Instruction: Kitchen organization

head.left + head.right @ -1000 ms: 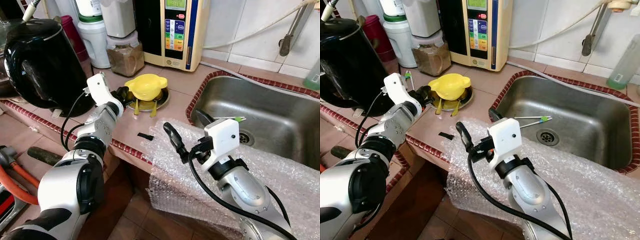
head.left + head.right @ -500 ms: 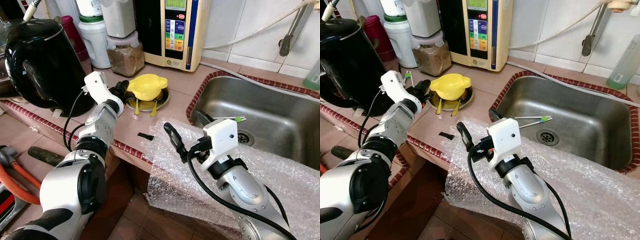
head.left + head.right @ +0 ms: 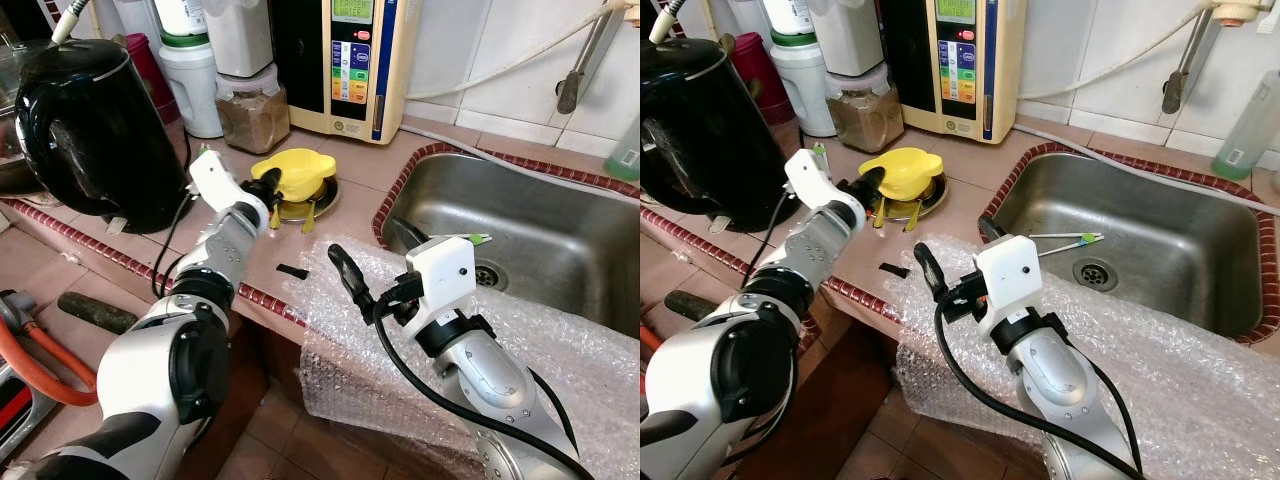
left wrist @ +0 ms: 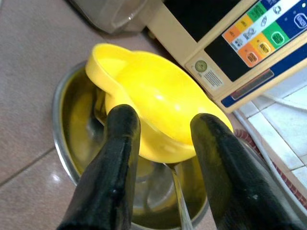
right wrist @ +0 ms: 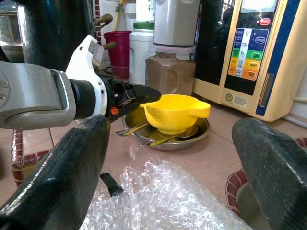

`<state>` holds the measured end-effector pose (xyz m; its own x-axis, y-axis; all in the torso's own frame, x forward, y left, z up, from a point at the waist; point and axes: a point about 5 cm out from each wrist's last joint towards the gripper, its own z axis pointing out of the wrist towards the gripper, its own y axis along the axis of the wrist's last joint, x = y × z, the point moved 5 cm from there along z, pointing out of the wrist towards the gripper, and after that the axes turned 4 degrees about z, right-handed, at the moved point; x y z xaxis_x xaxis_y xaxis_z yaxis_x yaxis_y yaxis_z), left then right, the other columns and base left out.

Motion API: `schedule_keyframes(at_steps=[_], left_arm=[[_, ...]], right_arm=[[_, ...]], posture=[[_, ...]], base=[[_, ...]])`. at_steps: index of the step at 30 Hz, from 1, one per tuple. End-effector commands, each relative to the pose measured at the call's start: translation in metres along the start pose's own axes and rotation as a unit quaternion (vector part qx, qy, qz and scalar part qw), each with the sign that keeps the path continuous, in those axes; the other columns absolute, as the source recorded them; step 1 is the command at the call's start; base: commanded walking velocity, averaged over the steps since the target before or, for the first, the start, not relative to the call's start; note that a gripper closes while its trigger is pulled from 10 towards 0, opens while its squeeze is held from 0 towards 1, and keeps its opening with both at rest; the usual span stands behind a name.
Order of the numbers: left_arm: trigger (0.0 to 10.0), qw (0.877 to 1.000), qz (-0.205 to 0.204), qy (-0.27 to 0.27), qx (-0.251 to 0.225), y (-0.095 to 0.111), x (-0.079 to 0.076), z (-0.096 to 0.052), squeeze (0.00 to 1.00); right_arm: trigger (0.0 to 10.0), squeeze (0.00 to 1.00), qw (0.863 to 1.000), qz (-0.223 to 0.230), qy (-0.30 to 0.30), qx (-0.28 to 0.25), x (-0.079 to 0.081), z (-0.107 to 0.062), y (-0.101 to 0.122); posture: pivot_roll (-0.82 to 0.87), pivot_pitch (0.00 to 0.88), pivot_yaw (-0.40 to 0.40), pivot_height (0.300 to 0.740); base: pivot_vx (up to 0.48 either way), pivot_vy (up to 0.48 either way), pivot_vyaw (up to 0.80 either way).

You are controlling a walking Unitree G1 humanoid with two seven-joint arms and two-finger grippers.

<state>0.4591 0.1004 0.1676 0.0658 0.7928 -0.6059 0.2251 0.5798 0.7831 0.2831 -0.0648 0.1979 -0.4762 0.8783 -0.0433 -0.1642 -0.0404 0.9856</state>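
A yellow plastic bowl (image 3: 298, 172) rests tilted in a shallow steel dish (image 3: 322, 197) on the tiled counter, with yellow spoons (image 3: 308, 215) under it. My left gripper (image 3: 262, 186) is at the bowl's left side, open; in the left wrist view its fingers (image 4: 120, 143) reach to the yellow bowl (image 4: 158, 105), one on each side of its near wall. My right gripper (image 3: 375, 255) hovers wide open over the bubble wrap (image 3: 520, 340) near the counter's front edge, holding nothing; its fingers (image 5: 57, 177) frame the dish from afar.
A black kettle (image 3: 90, 130) stands left of the dish. A jar of brown powder (image 3: 250, 105), a white container (image 3: 190, 80) and a water purifier (image 3: 345, 60) line the back wall. A steel sink (image 3: 560, 200) with a toothbrush (image 3: 460, 238) lies right. A small black piece (image 3: 291, 271) lies on the counter.
My left gripper has moved right, closing in on the yellow bowl. The right arm has stayed put.
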Motion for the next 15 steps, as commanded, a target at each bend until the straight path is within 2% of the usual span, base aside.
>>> schedule_keyframes(at_steps=[1,7,11,13,14,15], left_arm=[[10.0,1.0,0.0,0.006,0.003,0.004,-0.003,0.001,1.0],[10.0,0.999,-0.015,0.029,0.019,-0.004,0.002,0.001,1.0],[10.0,0.998,-0.026,0.058,0.027,-0.005,0.01,0.0,1.0],[10.0,0.996,-0.05,0.065,0.028,-0.004,0.013,0.0,1.0],[10.0,0.996,-0.055,0.066,0.027,-0.003,0.014,-0.001,0.76],[10.0,0.995,-0.062,0.069,0.027,-0.003,0.015,-0.001,0.0]], right_arm=[[10.0,0.0,1.0,0.0,0.003,-0.004,0.002,-0.001,0.002],[10.0,0.0,1.0,-0.001,-0.005,-0.002,0.003,-0.004,0.001],[10.0,0.0,1.0,-0.001,-0.009,-0.001,0.002,-0.005,0.001],[10.0,0.0,1.0,-0.001,-0.01,0.0,0.003,-0.006,0.0],[10.0,0.0,1.0,-0.001,-0.01,0.0,0.003,-0.006,0.0],[10.0,0.0,1.0,-0.001,-0.01,0.001,0.003,-0.006,0.0]], posture=[[-0.09,0.056,0.09,0.74],[-0.11,0.067,0.104,0.74],[-0.11,0.071,0.108,0.74],[-0.12,0.073,0.108,0.74],[-0.12,0.073,0.108,0.74],[-0.12,0.073,0.108,0.74]], base=[[0.0,0.0,0.0],[0.0,0.0,0.0],[0.0,0.0,0.0],[0.0,0.0,0.0],[0.0,0.0,0.0],[0.0,0.0,0.0]])
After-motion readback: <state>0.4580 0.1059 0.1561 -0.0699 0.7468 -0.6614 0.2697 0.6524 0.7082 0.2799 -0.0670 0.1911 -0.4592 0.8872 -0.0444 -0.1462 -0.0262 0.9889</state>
